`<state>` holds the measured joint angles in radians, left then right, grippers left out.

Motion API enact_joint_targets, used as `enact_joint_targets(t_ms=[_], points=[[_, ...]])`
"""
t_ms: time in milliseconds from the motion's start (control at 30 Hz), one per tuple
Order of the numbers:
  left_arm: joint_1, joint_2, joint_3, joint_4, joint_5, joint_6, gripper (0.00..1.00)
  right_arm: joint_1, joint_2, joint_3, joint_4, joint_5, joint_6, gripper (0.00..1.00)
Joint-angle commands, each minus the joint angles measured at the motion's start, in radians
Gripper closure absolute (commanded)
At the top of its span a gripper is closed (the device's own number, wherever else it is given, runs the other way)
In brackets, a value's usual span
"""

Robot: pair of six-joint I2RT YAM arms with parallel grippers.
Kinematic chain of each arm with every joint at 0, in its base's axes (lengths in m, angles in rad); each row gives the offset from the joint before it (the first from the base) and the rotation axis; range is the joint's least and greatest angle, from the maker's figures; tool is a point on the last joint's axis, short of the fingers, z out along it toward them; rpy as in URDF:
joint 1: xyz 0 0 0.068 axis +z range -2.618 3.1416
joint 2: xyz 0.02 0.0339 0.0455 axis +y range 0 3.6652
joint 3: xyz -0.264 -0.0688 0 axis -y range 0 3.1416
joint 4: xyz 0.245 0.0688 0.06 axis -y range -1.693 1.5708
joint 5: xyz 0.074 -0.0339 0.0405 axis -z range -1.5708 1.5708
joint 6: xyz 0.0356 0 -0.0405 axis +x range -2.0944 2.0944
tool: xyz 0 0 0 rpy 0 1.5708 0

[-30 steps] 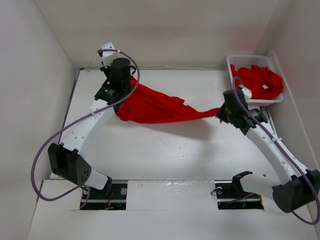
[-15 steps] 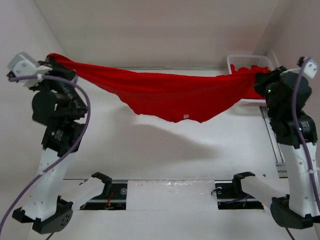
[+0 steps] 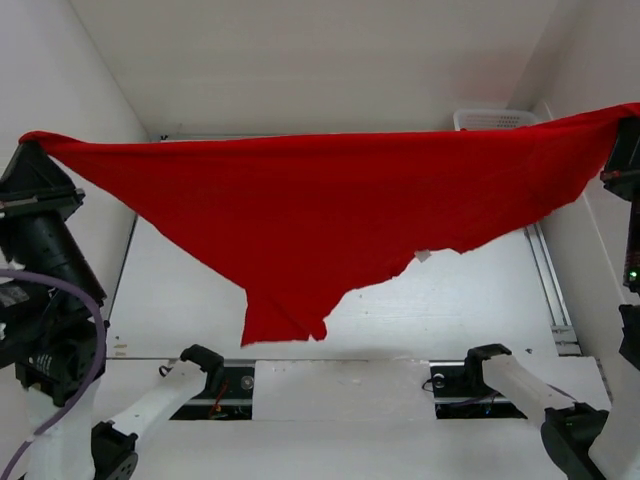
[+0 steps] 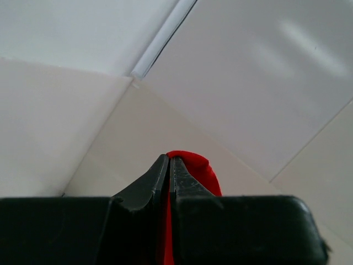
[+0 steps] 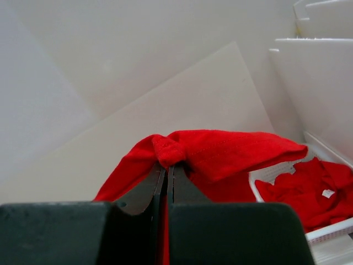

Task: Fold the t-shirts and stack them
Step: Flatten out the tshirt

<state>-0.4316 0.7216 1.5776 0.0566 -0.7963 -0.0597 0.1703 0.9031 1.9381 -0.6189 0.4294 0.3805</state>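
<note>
A bright red t-shirt [image 3: 320, 210] hangs stretched wide in the air between my two grippers, high above the table, with a point of cloth drooping at lower middle and a small white tag [image 3: 423, 256] at its lower edge. My left gripper [image 3: 32, 140] is shut on its left corner, which shows as red cloth [image 4: 193, 168] past the closed fingertips [image 4: 169, 160]. My right gripper [image 3: 632, 112] is shut on the right corner, bunched cloth [image 5: 220, 154] over the tips [image 5: 166, 167]. More red shirts [image 5: 309, 190] lie in the white basket [image 5: 331, 234].
The white slotted basket [image 3: 490, 119] stands at the back right, mostly hidden behind the raised shirt. White walls enclose the table on the left, back and right. Both arm bases [image 3: 200, 385] sit at the near edge.
Both arms have lifted higher and farther apart. The shirt has gone from a sagging band to a wide, taut sheet close to the camera.
</note>
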Motion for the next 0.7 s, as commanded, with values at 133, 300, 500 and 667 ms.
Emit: enact_joint_targets(t_ms=[133, 300, 500, 667], points=[[-0.007, 0.208, -0.155, -0.044, -0.003, -0.178, 1.00, -0.009, 0.235, -0.068, 0.074, -0.076, -0.029, 1.00], [0.088, 0.473, -0.238, -0.122, 0.253, -0.455, 1.00, 0.003, 0.391, -0.149, 0.182, -0.095, -0.012, 1.00], [0.306, 0.717, -0.406, 0.030, 0.483, -0.514, 1.00, 0.029, 0.749, -0.148, 0.278, -0.110, 0.000, 0.98], [0.358, 0.990, -0.270, 0.111, 0.608, -0.417, 0.33, 0.029, 1.147, 0.258, 0.124, -0.217, -0.012, 0.75]])
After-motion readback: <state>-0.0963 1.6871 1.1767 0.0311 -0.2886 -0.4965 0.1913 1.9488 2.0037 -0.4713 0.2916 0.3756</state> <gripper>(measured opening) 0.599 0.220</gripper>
